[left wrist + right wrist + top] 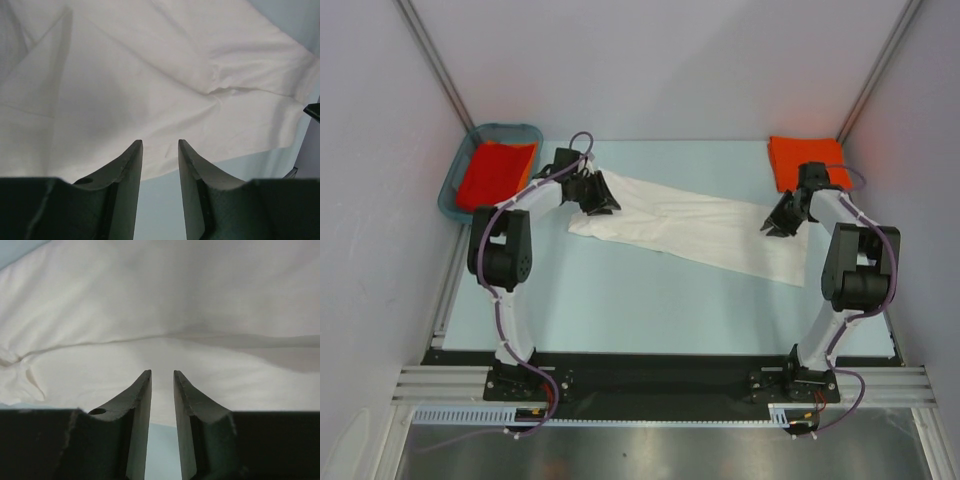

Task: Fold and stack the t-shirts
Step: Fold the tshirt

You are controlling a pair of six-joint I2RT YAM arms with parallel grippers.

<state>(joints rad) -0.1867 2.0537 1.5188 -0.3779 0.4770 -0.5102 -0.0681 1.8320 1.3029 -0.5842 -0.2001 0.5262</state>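
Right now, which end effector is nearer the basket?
Left. The left end effector sits just right of the basket, at the white shirt's left end; the right end effector is across the table, at the shirt's right end.

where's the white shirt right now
In the top view the white shirt lies across the middle of the table, between the left hand and the right hand, its right end near the folded orange shirt.
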